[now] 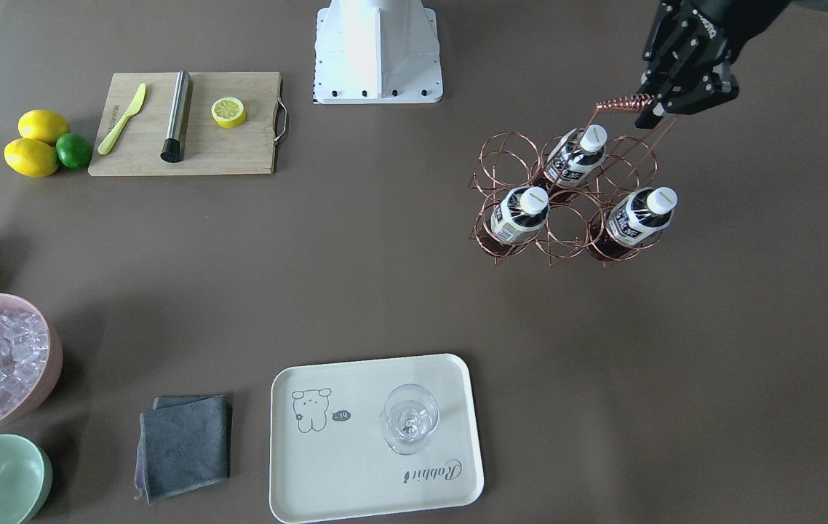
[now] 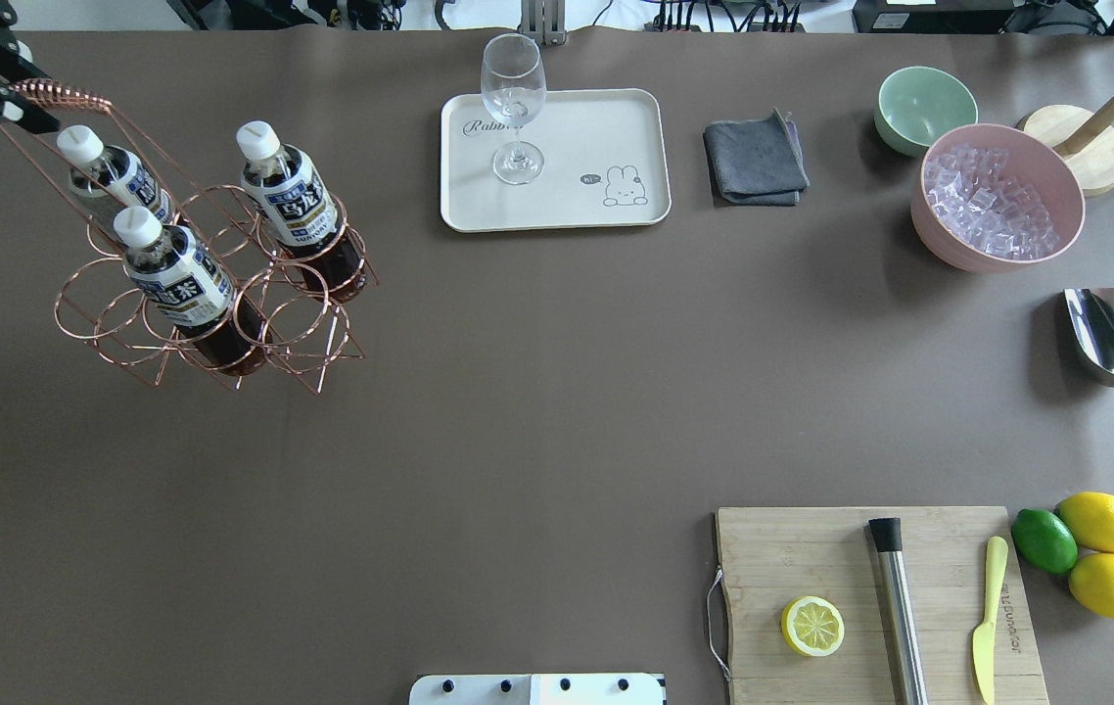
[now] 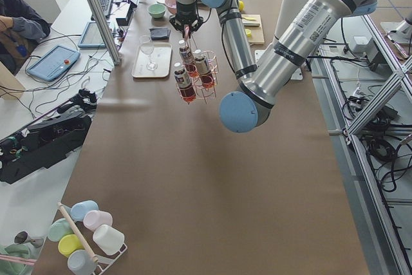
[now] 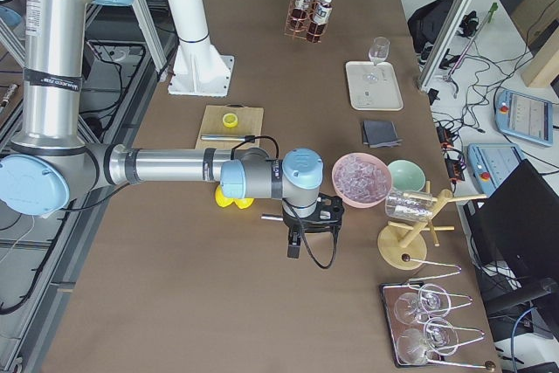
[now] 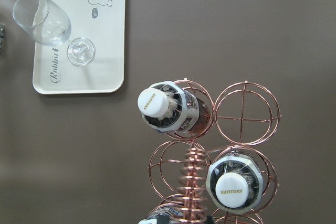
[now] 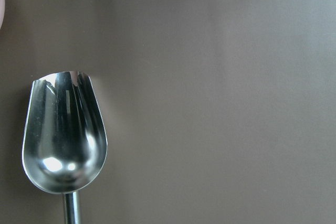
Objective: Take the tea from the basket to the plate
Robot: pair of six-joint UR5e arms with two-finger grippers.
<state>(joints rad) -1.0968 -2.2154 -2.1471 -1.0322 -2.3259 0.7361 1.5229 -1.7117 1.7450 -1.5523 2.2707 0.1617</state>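
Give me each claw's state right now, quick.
Left claw: closed on the coiled handle of the rose-gold wire basket.
Right claw: wide open, holding nothing.

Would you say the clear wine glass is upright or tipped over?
Upright: the clear wine glass stands on its foot on the cream rectangular tray.

Robotics lab: aluminium framing (image 3: 98, 14), teach pendant (image 3: 50, 62), loose cables (image 3: 380, 149) around table (image 3: 193, 191).
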